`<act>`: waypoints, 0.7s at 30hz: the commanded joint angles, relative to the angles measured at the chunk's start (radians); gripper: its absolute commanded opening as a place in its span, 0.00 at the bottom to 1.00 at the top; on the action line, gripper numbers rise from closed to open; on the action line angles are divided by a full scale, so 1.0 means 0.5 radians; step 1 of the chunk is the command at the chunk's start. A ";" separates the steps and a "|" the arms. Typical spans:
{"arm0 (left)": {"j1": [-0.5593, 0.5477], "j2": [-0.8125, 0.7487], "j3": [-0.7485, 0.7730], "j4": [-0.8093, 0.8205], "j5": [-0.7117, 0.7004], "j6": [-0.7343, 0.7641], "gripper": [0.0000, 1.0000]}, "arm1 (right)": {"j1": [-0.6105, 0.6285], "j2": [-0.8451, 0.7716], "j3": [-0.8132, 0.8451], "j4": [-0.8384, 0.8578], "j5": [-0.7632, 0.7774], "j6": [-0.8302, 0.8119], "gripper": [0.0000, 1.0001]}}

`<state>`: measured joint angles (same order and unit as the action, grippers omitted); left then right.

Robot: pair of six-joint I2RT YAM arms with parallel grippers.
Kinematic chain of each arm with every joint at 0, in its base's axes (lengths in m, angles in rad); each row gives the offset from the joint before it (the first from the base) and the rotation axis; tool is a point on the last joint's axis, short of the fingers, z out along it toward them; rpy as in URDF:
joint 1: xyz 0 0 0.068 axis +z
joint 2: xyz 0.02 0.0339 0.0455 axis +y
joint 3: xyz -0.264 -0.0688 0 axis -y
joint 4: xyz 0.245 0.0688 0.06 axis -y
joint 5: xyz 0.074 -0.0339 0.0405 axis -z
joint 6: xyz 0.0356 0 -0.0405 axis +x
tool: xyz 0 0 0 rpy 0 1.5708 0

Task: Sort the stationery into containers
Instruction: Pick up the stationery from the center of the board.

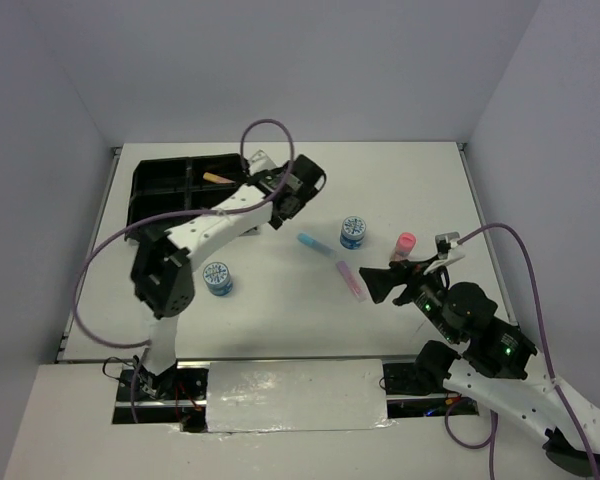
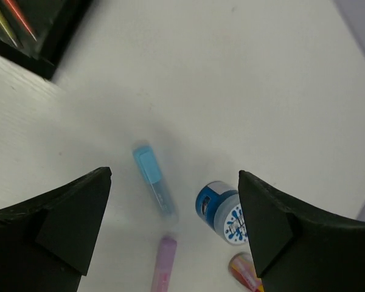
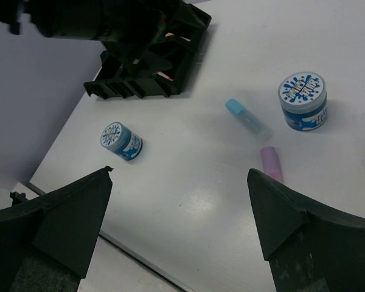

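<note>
Left pincer (image 2: 173,176) hangs with its jaws spread wide and empty over a blue marker (image 2: 155,188) that lies flat on the table (image 2: 261,73). A purple marker (image 2: 164,264) lies just past the blue one's end, and a blue tub (image 2: 222,213) sits beside both. Right pincer (image 3: 177,173) is also spread wide and holds nothing, with a pink-capped bottle (image 1: 404,246) standing near it. A second blue tub (image 1: 217,278) stands well apart at the near left. An orange pen (image 1: 218,178) lies in the black tray (image 1: 155,190) at the far left.

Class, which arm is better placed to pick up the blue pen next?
Left. The open left gripper points at the blue pen, centred in its wrist view; the right gripper sits nearer the purple pen.
</note>
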<state>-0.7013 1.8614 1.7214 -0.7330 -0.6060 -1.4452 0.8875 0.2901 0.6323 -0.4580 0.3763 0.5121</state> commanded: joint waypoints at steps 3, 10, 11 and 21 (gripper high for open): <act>-0.103 0.535 0.499 -0.605 0.003 -0.245 0.96 | -0.008 -0.052 0.045 -0.112 0.027 0.074 1.00; -0.147 0.796 0.662 -0.531 0.126 -0.159 0.91 | -0.008 -0.095 0.000 -0.097 -0.013 0.059 1.00; -0.150 0.842 0.674 -0.455 0.135 -0.107 0.88 | -0.008 -0.095 -0.013 -0.084 -0.025 0.056 1.00; -0.156 1.112 0.794 -0.491 0.230 -0.085 0.73 | -0.008 -0.157 -0.086 -0.050 -0.062 0.056 1.00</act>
<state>-0.7742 2.3905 2.1155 -0.9596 -0.5117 -1.5009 0.8875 0.2306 0.5972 -0.5030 0.3508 0.5346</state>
